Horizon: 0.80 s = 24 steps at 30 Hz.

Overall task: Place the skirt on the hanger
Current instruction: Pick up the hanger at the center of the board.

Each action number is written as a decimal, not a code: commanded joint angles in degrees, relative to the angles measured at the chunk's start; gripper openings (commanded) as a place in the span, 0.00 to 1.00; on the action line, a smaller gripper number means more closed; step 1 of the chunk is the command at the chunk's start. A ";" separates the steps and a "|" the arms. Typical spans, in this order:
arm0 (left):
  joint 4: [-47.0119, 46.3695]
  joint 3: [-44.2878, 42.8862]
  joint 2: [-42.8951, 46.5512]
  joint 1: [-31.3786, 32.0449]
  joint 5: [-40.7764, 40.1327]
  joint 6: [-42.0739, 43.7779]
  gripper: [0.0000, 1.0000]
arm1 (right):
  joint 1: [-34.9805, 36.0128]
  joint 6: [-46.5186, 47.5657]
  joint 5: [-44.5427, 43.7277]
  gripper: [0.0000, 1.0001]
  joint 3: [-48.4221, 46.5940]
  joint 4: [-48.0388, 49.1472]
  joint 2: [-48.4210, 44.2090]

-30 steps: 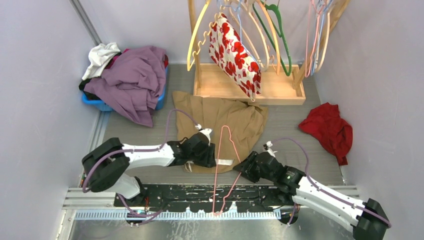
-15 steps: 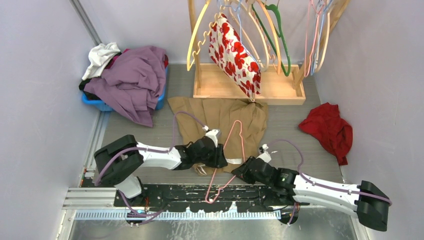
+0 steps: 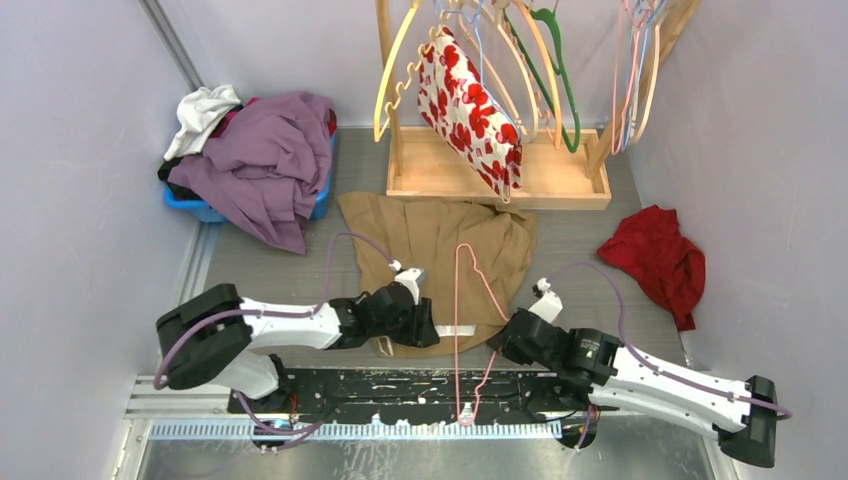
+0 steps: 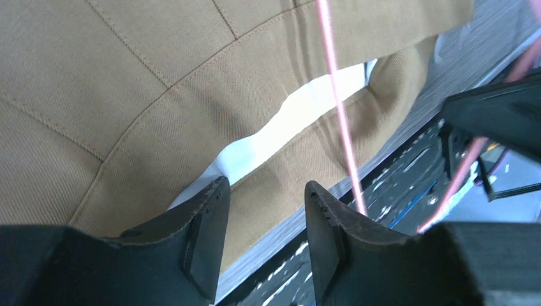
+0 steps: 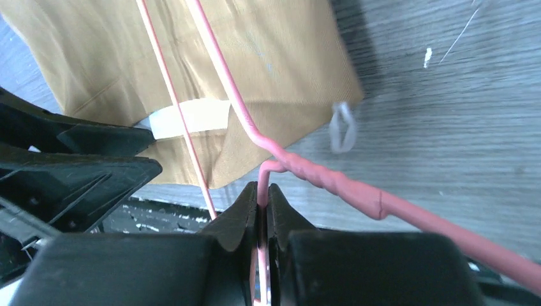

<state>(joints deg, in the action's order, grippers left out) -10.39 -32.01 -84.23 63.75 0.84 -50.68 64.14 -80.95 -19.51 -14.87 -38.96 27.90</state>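
Seen from above, a tan skirt point(image 3: 430, 235) lies spread flat on the grey worktop point(image 3: 580, 250), its far edge touching the base of a wooden rack point(image 3: 500, 185), its near waistband edge close to the worktop's front edge. The left hand point(image 4: 263, 197) sits at that waistband, fingers about half parted, with nothing visibly pinched between them. The right hand point(image 5: 262, 194), just beside the skirt's near right corner, is closed tight on the wire of a pink hanger point(image 5: 332, 183), which crosses the waistband. Bare worktop lies open between the skirt and a red cloth point(image 3: 655, 255) at right
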 commanded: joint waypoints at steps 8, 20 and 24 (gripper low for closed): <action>25.84 -2.79 27.38 -0.06 0.05 7.49 0.55 | 0.37 26.34 3.03 0.01 -29.51 -19.08 11.78; 51.21 -12.82 44.46 -2.02 -8.90 8.43 0.61 | 8.15 39.15 -0.45 0.01 -43.87 -29.00 28.00; 55.76 -9.29 47.75 -2.03 -12.25 3.70 0.58 | 16.96 36.82 -5.87 0.01 -48.15 -34.56 35.40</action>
<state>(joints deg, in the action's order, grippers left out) 35.64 -43.77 -38.94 62.00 -5.30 -42.83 74.81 -44.93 -19.11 -58.17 -67.77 58.54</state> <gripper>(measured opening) 0.585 0.118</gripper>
